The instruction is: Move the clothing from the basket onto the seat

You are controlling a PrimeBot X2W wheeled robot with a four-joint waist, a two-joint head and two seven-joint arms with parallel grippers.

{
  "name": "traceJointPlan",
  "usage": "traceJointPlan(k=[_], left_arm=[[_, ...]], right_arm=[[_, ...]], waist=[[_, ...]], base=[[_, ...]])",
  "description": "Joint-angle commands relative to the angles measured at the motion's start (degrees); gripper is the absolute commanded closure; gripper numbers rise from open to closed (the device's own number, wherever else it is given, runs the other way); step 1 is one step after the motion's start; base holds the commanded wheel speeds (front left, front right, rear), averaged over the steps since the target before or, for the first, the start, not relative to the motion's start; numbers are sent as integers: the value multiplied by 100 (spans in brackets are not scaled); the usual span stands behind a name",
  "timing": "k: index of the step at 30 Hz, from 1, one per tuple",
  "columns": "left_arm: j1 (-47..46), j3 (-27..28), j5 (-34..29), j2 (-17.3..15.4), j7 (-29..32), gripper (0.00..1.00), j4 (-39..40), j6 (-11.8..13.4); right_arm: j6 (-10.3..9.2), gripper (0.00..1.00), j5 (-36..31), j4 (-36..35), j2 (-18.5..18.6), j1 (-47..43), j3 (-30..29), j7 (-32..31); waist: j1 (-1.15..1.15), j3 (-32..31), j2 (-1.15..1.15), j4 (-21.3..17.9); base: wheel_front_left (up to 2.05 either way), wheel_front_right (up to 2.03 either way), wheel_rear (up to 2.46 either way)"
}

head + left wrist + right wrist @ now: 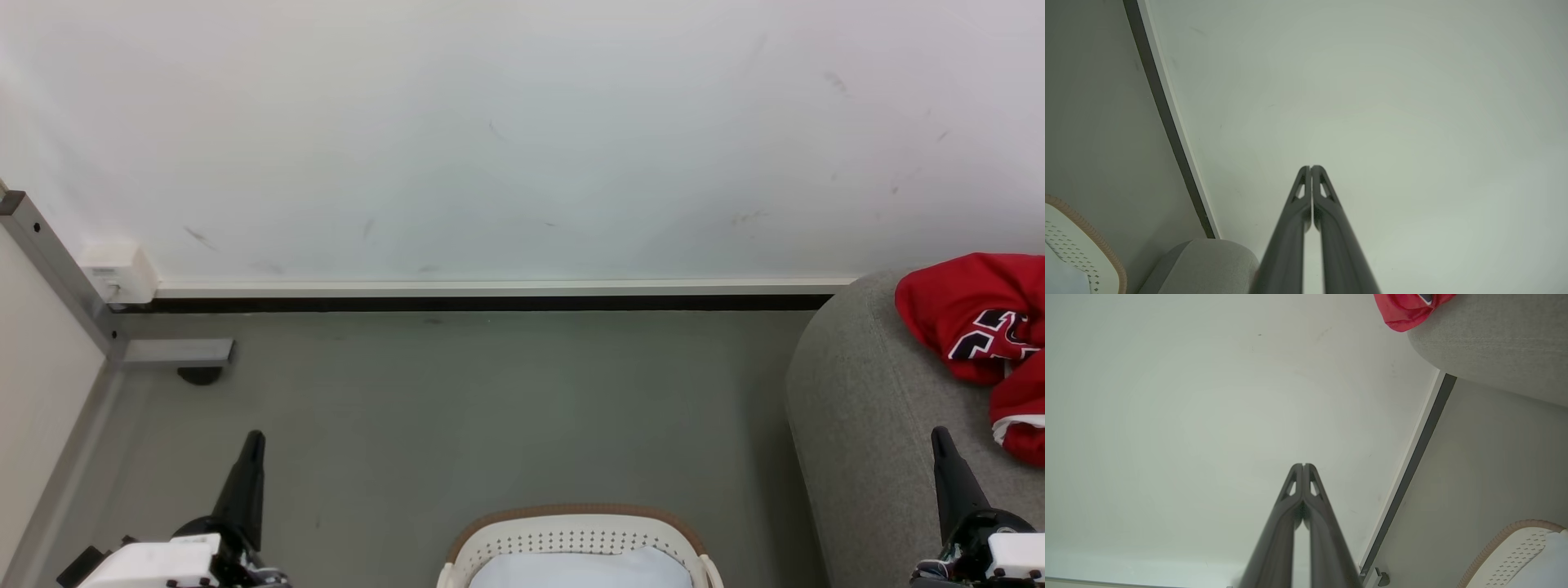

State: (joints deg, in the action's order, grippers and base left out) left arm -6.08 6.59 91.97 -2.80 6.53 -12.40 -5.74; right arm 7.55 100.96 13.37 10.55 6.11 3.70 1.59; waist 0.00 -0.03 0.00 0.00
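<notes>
— Which step are you on?
— The last, I judge. Your clothing (971, 314) lies on the seat (865, 425), off to your right. The basket (571, 539) sits on the floor (490, 408) straight ahead, and what you see of its inside is pale bottom (584, 572), no red.
— And the claws?
— Your left claw (254, 445) and right claw (941, 441) are both clenched on nothing, low on either side of the basket.
— Next move?
— Look lower. The frame cuts off the basket's near half, so check that it is bare.
— What do the views add?
— The head view gives you the navy numerals (992, 335). In the right wrist view you get a red fold (1404, 314) at the seat's rounded edge. The left wrist view shows the fingers (1290, 228) pressed flush.
</notes>
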Motion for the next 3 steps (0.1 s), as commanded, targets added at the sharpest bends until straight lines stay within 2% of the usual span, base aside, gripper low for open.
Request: traceJointPlan(k=[1,3], left_arm=[[-51,16,69,-12,23,100,24,17],[-51,16,69,-12,23,100,24,17]], right_arm=[[-12,100,71,-7,29,59,8,20],[-12,100,73,-7,29,59,8,21]], waist=[[0,0,0,0],[0,0,0,0]], base=[[0,0,0],[0,0,0]])
